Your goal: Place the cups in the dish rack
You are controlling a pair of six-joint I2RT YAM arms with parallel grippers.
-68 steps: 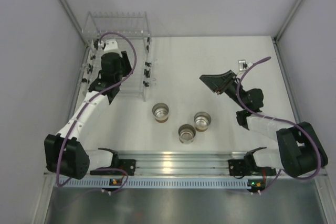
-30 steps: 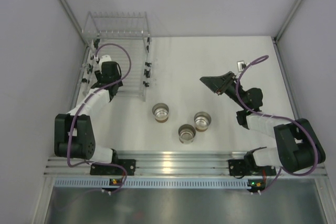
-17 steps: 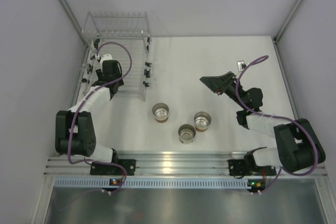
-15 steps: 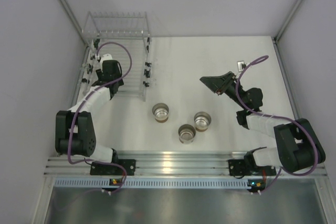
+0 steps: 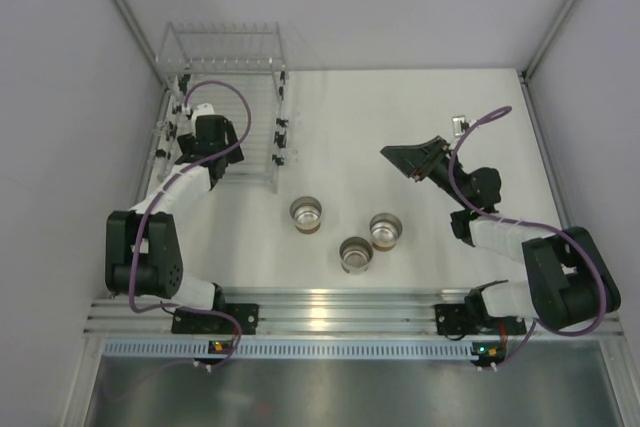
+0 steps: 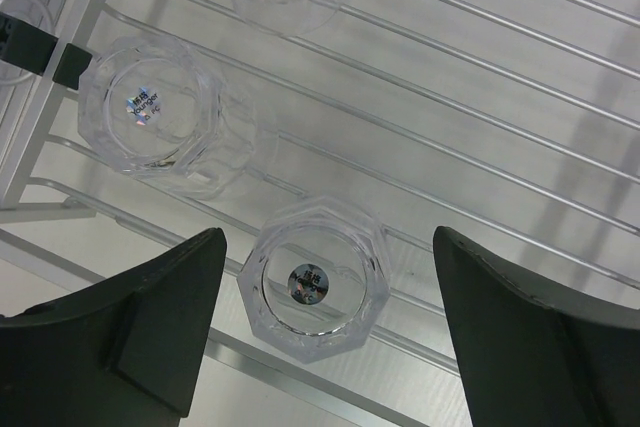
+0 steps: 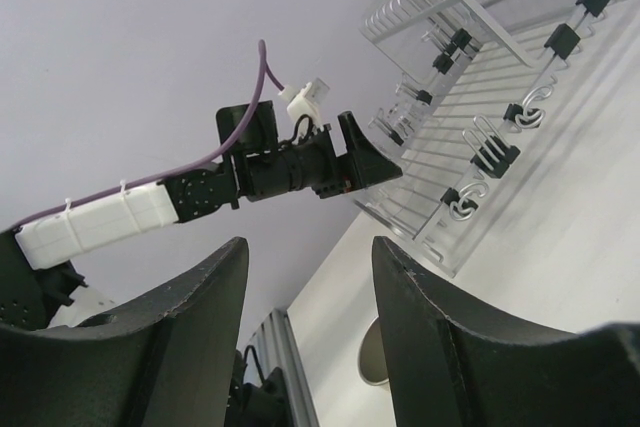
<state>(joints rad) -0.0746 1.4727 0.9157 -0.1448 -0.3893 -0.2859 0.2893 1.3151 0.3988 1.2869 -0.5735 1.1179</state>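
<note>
Cream cups [image 5: 355,254], three, stand on the table [image 5: 400,107] between the arms, nearer the right gripper [image 5: 402,159], its jaws apart and empty, while the left gripper [image 6: 328,247] hangs spread wide around a clear cup [image 6: 318,280] seated in the dish rack [image 5: 255,117].

Taken up at the bench's [image 5: 360,127] far left corner by the large transparent rectangular rack [image 5: 225,59] of thin tines. Crowded inside by three clear faceted plastic cups [image 6: 315,279] in a staggered line, with bare tines open beside them. Blocked near the middle of the front edge by three cream cups with shiny insides [image 5: 307,214], two close together, the third apart to their left. Open across the far middle and right.
</note>
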